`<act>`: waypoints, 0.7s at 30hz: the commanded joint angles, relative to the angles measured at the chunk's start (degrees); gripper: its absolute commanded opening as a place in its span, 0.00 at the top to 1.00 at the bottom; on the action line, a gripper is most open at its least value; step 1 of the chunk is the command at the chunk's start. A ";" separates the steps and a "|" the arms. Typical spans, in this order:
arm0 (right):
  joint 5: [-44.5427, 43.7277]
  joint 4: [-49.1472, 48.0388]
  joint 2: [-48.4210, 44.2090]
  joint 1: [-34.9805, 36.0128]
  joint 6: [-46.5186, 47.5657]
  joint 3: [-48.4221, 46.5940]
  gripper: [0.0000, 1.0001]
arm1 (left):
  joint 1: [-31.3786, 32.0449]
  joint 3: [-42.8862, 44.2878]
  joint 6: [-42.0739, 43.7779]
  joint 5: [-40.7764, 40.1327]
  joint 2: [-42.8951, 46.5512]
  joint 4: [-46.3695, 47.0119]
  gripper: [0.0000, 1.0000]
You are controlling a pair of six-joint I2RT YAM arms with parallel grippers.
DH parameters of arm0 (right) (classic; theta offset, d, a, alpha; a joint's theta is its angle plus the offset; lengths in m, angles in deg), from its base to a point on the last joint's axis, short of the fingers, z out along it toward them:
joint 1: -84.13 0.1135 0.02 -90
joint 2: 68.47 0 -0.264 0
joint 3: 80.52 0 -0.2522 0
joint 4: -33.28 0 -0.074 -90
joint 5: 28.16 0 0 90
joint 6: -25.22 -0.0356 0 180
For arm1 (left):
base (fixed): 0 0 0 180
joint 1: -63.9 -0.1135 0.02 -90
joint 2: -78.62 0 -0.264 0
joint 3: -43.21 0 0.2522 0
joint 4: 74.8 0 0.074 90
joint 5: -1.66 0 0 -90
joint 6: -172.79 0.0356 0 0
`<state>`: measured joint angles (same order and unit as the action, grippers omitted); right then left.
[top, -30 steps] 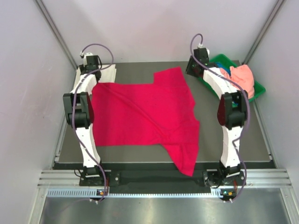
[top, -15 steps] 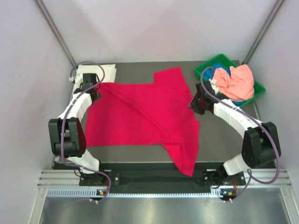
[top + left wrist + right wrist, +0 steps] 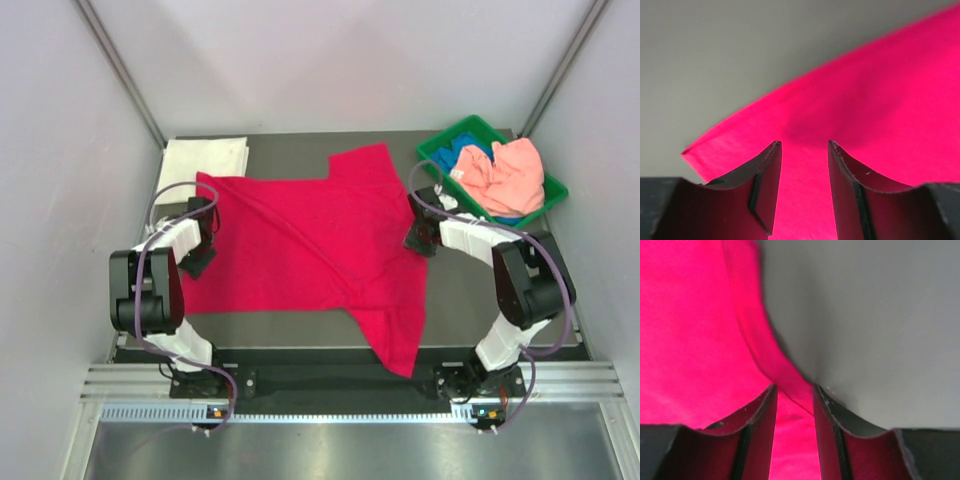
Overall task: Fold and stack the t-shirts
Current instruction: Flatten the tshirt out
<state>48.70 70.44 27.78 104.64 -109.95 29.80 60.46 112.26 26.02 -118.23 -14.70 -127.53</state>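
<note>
left gripper (image 3: 804, 144) hangs low over the 9 o'clock edge of the crimson-red t-shirt (image 3: 300, 250), its fingers apart with flat cloth under the gap and nothing pinched; right gripper (image 3: 795, 387) sits at the 3 o'clock edge, fingers likewise apart, straddling the thick seamed border that runs up between them. the shirt lies spread across the middle of the table (image 3: 500, 310), one sleeve pointing to 12 o'clock, the other draped over the near rim toward 5 o'clock. the step in hand looks like taking hold of two opposite edges for a first fold; the stack is barely begun, with only the white t-shirt (image 3: 205, 157) folded square at 11 o'clock. next, each gripper would need to settle onto its edge, nip the cloth and lift in step so it carries over evenly. bare table lies outside both edges, but the left gripper works near the white square, and the green bin (image 3: 555, 190) at 2 o'clock, holding the salmon-pink t-shirt (image 3: 510, 175) and the blue t-shirt (image 3: 462, 155), stands close to the right arm; the hanging sleeve may drag on the rim
</note>
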 commanded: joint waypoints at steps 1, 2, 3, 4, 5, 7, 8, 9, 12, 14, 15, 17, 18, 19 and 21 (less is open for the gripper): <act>-6.97 -1.08 3.32 0.14 3.15 -2.87 0.64 | -2.44 -1.32 -4.31 -3.42 -2.73 -3.14 0.53; -8.55 -0.20 5.07 -0.21 4.20 -4.88 0.64 | -3.23 -1.84 -5.01 -3.68 -4.23 -2.97 0.53; -9.26 0.24 5.96 -0.38 4.21 -4.90 0.64 | -3.24 -2.02 -5.01 -4.03 -4.94 -3.05 0.53; -9.96 0.59 6.84 -0.47 5.17 -6.99 0.64 | -4.19 -2.11 -5.71 -4.04 -5.81 -3.14 0.53; -11.10 0.68 8.33 -0.65 5.87 -8.14 0.64 | -4.73 -2.11 -6.15 -4.04 -6.78 -3.84 0.53; -12.07 0.69 9.57 -0.74 8.24 -11.64 0.65 | -6.13 -1.59 -6.25 -4.56 -9.23 -4.37 0.53; -12.86 0.60 10.53 -0.74 8.95 -12.71 0.64 | -6.75 -1.15 -6.42 -4.22 -9.95 -4.81 0.53; -13.13 0.42 11.06 -0.74 9.74 -13.85 0.65 | -7.10 -0.36 -6.42 -4.30 -10.65 -5.16 0.53; -12.52 -0.28 12.73 -0.74 12.99 -18.51 0.65 | -7.37 0.26 -6.77 -5.27 -9.87 -5.43 0.53; -10.95 -0.63 13.87 -0.74 14.84 -21.33 0.65 | -7.28 0.09 -6.34 -4.30 -8.64 -4.46 0.52; -10.41 -0.46 14.14 -0.74 15.63 -22.12 0.65 | -7.28 0.26 -6.07 -3.95 -7.33 -4.37 0.52; -9.88 1.20 14.32 -0.65 15.64 -24.40 0.65 | -7.28 1.22 -5.81 -4.30 -6.44 -5.77 0.51; -9.79 3.47 13.97 -0.74 14.94 -25.46 0.65 | -7.37 2.44 -5.98 -4.65 -5.48 -6.47 0.50; -9.79 4.63 12.58 -0.74 14.41 -25.64 0.65 | -7.28 3.24 -6.42 -5.26 -5.04 -8.65 0.50; -9.62 7.78 10.38 -0.74 10.92 -24.86 0.65 | -7.28 5.17 -6.77 -6.76 -3.72 -10.25 0.48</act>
<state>39.06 72.64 41.81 104.20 -96.83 6.47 54.25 115.74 20.21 -123.54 -19.99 -131.59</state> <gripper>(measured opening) 0.354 0.515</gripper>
